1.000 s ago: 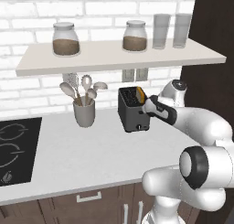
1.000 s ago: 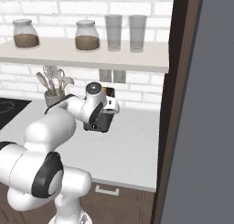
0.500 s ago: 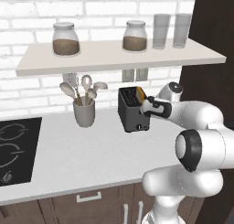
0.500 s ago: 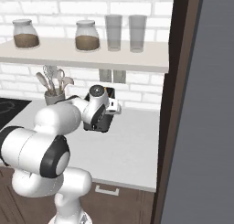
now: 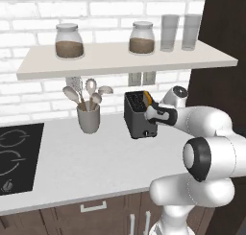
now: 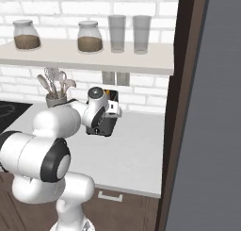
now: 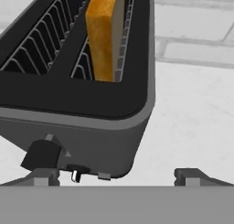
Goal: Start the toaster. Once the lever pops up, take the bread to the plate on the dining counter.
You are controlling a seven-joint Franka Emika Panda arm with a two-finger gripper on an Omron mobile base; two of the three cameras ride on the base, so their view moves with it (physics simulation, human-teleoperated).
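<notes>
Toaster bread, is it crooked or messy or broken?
No. The bread stands upright in one slot of the toaster, sticking out the top. The other slot is bare. No crumbs or damage show.

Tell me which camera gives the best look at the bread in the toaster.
The hand view: the bread stands upright in the toaster's right-hand slot, close up. The left base view shows just a golden edge above the slot; the right base view gives a tiny sliver, mostly behind the arm.

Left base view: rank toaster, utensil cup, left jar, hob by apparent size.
1. Hob, though cropped by the frame edge.
2. Toaster, partly hidden by the arm.
3. Utensil cup and left jar: alike, unranked.
</notes>
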